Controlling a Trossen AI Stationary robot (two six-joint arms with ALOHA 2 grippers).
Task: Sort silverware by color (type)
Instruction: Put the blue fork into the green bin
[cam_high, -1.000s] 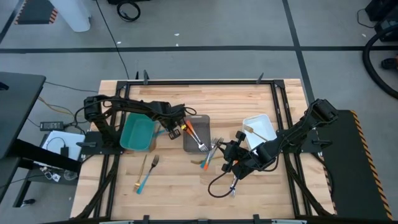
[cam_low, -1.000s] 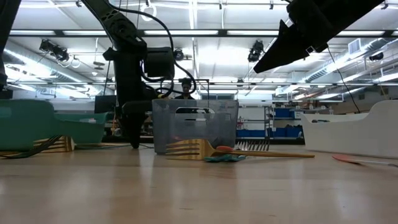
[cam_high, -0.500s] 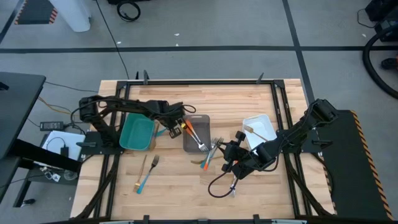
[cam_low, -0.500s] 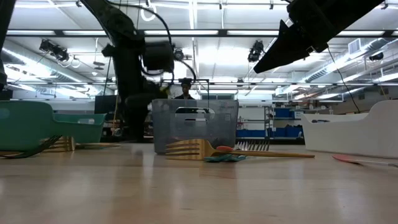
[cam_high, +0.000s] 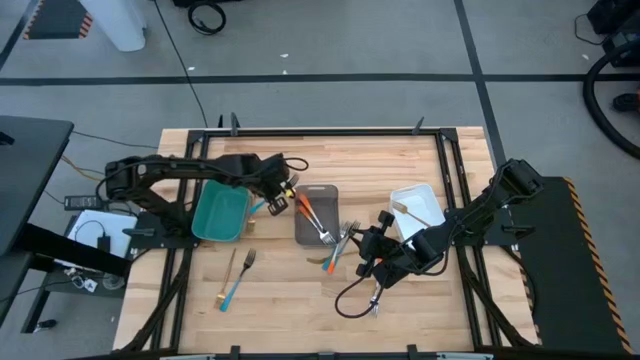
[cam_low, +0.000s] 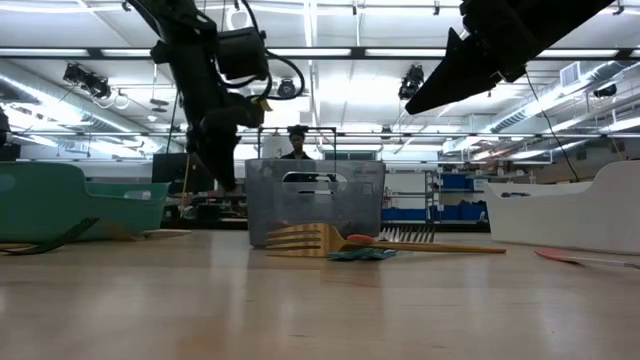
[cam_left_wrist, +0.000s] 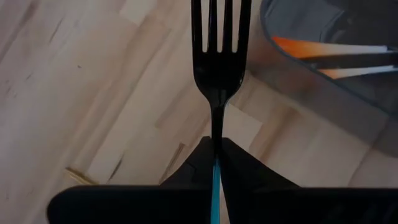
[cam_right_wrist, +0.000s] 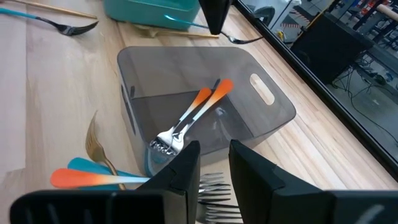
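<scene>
Pale wood table (cam_high: 290, 300) fills mid-frame on grey floor; left gripper (cam_left_wrist: 216, 149) pinches 1 blue-handled fork (cam_left_wrist: 217, 56).

table (cam_high: 300, 300) – pale matt wood | grey tray (cam_right_wrist: 273, 118) – translucent plastic | fork (cam_left_wrist: 217, 56) – glossy

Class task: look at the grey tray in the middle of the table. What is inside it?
The grey tray holds two orange-handled forks lying side by side, tines together. Its tinted near wall partly veils the tines; nothing else is visible inside.
</scene>
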